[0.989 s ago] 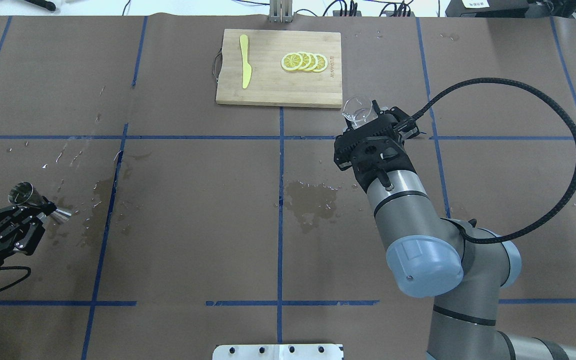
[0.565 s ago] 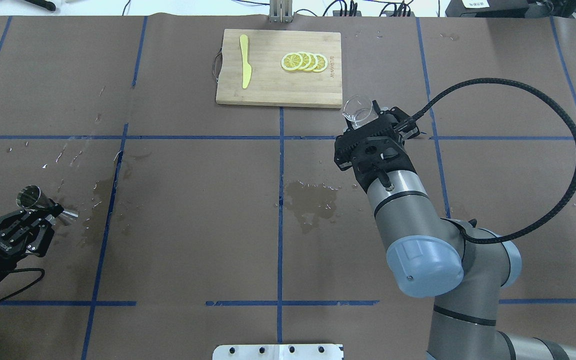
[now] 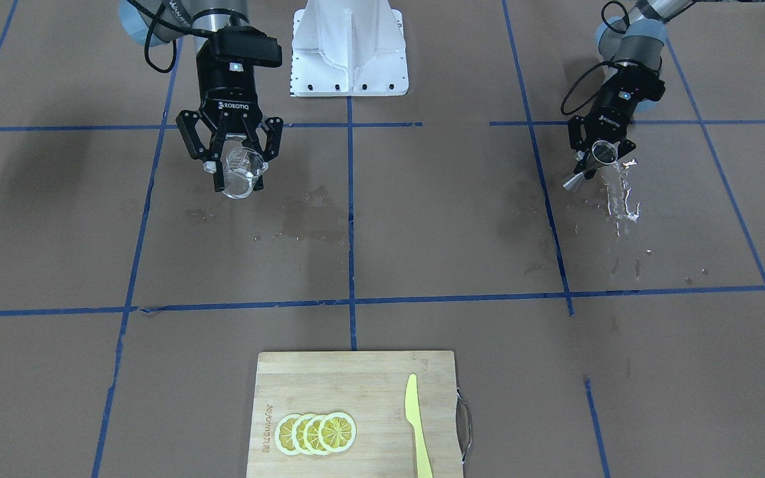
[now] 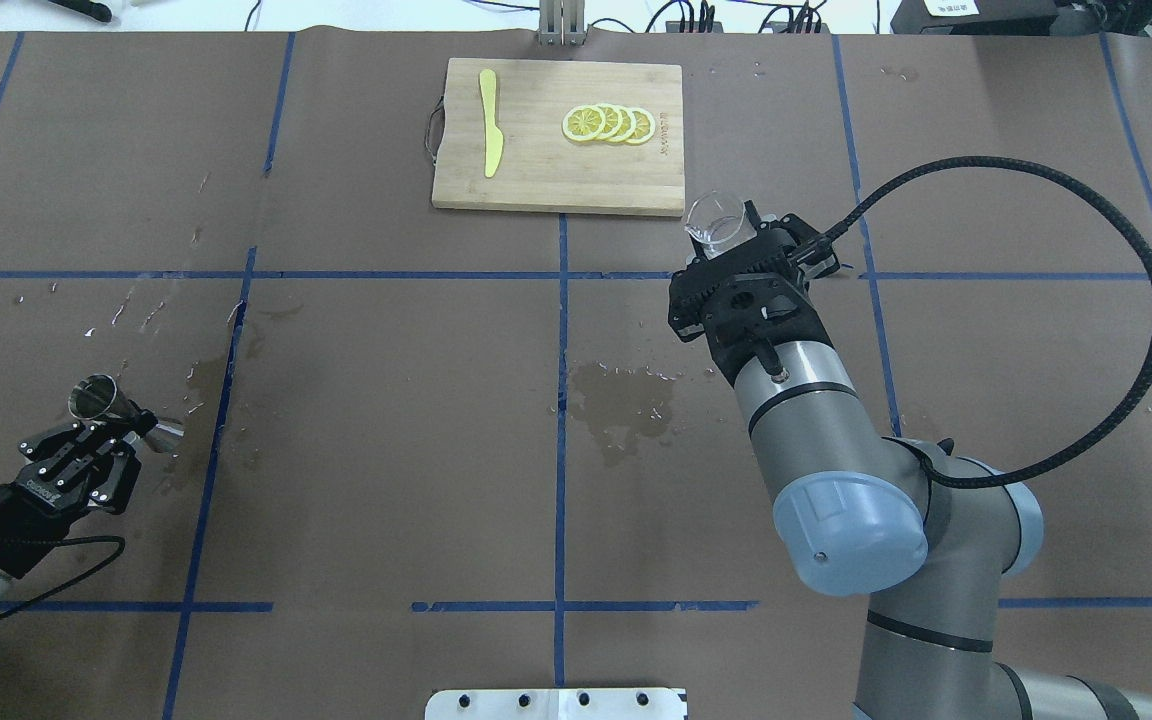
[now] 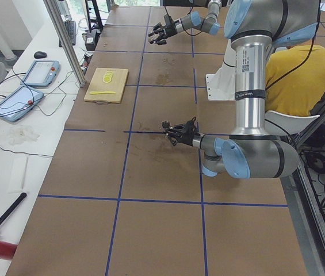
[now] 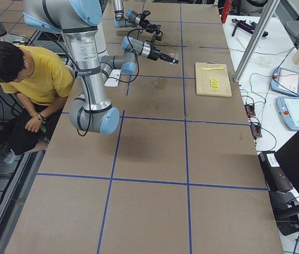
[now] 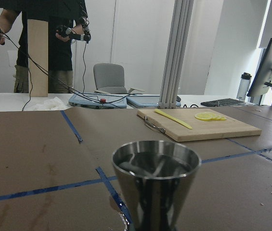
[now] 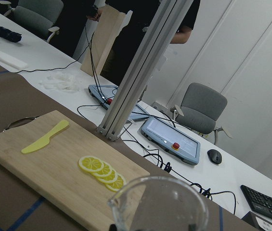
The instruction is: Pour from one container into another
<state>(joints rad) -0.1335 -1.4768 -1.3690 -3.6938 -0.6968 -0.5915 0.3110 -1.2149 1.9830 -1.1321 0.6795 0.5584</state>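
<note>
**Beaker and jigger both in hand, well apart**

The right hand (image 3: 240, 180) is clamped on the beaker (image 4: 714, 218). It holds it clear of the surface (image 4: 386, 480) at about 1 o'clock from centre in the overhead view, just off the cutting board's (image 4: 556, 185) near corner. The left hand (image 4: 128, 422) is closed around the jigger (image 3: 600, 154) at roughly 8 to 9 o'clock, near the edge. Water splashes (image 3: 621, 196) glisten beside it, and a damp patch (image 4: 626, 400) lies mid-surface.

The beaker looks light and thin-walled. Its clear sides are probably slick when wet and could crack or flex under a hard squeeze, so the wall below the rim is the place to hold it. The jigger is stiff polished steel, smooth and apt to slip. Its narrow waist gives the fingers a natural seat, and that is where they sit.

In the left wrist view the jigger's long axis stands about vertical, with the open cone up. The beaker's mouth also faces up, and its pouring lip sits at 9 o'clock on the rim in the right wrist view. That view is slanted, so a slight lean cannot be ruled out. Whether either vessel holds liquid is unclear.

The jigger's mouth is small, so I judge the pour needs the lip close above it.
</note>
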